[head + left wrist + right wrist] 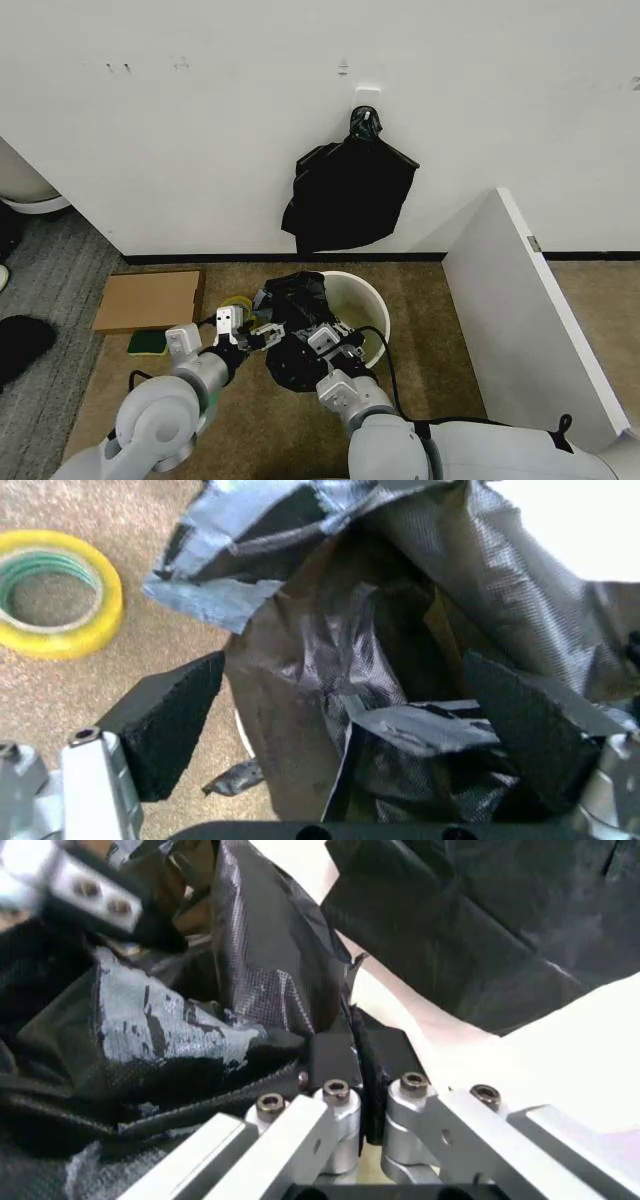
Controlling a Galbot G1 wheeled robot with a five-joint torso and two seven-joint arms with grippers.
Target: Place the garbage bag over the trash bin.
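Right claw [352, 1057] is pinched tight on a fold of the garbage bag [295, 330], which drapes over the near-left rim of the trash bin [365, 295]. Left claw [345, 720] gapes wide around the bag's left side; the uncovered rim lies ahead and to the right.

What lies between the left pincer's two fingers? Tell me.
In the left wrist view, the black garbage bag lies crumpled between the open left pincer's fingers, with brown carpet showing beside it.
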